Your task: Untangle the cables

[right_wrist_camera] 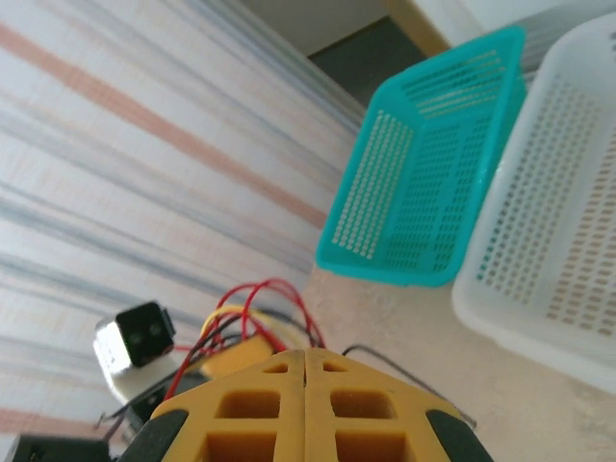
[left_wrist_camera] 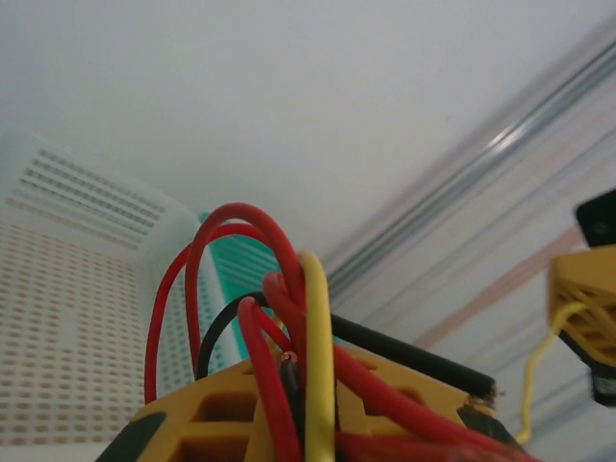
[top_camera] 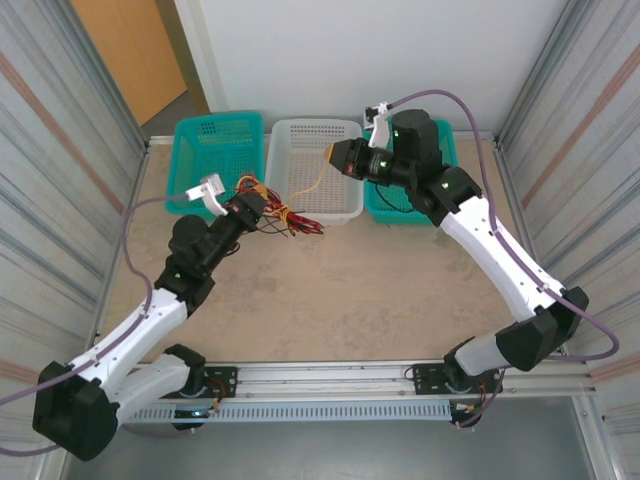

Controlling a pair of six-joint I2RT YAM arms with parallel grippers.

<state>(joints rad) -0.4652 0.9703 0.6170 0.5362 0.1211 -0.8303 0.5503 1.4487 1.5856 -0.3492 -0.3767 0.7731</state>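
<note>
**A:** What is seen from above?

**B:** Left of centre, the cables (top_camera: pixel 288 220), a red, yellow and black knot, are pinched in the left pincer (top_camera: pixel 252 207) above the tabletop (top_camera: pixel 350 290). One yellow cable (top_camera: pixel 316 182) is strung up and to the right. It is nipped in the closed right pincer (top_camera: pixel 333 154) over the white basket (top_camera: pixel 345 205).

**A:** And from the left wrist?

**B:** Loops are bunched at lower centre across the pincer's fingers (left_wrist_camera: pixel 221 414). The yellow strand is seen at the right edge.

**A:** And from the right wrist?

**B:** Its fingers (right_wrist_camera: pixel 260 404) are pressed together at bottom centre, and the knot is seen at lower left.

**A:** How will they handle?

**B:** The cables are judged light, limp and slightly springy. A single strand outside the knot is best taken and eased out gently.
</note>
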